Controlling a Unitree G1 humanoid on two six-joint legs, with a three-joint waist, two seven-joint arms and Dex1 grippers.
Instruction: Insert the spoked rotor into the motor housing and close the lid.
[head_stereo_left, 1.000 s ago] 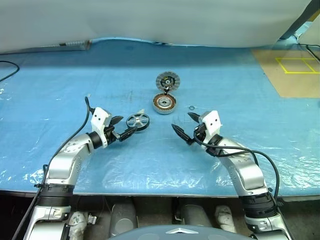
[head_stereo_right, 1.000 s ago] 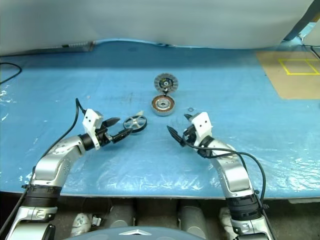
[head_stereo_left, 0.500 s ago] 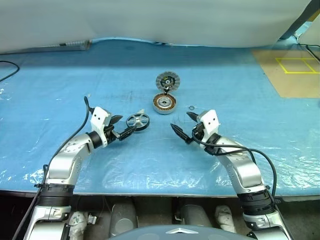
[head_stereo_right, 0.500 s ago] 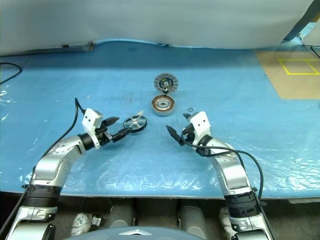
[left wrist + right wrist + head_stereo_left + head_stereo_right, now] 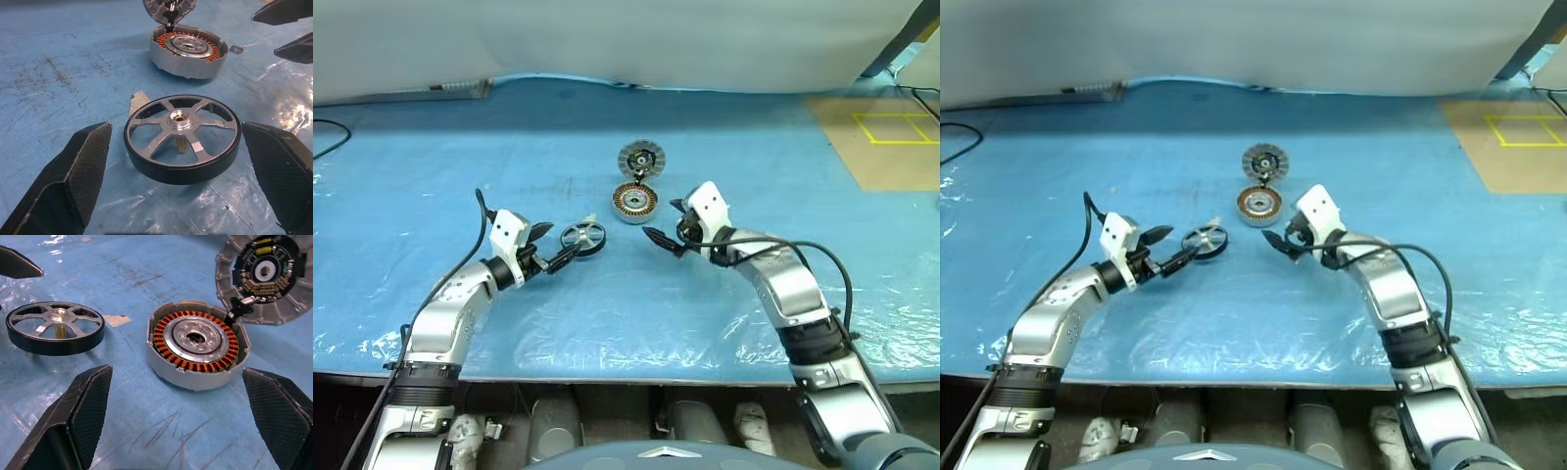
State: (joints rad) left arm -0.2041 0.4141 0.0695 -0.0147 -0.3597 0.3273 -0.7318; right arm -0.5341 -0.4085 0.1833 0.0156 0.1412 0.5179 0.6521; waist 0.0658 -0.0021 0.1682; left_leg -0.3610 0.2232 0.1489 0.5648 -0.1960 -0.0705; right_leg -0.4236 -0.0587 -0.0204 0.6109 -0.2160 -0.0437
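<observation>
Our left gripper (image 5: 555, 247) stands released, its fingers (image 5: 80, 169) flanking the spoked rotor (image 5: 182, 137) without touching it. Our right gripper (image 5: 667, 224) is also spread wide and empty, just beside the motor housing (image 5: 635, 204). The rotor lies flat on the bench (image 5: 607, 117), near the housing on its left side. The lid (image 5: 641, 158) leans open at the housing's far edge, joined to it.

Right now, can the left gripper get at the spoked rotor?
Probably yes. The left gripper is open, with its fingers either side of the spoked rotor, which lies flat on the blue sheet. Nothing sits between them; the motor housing lies beyond it.
</observation>
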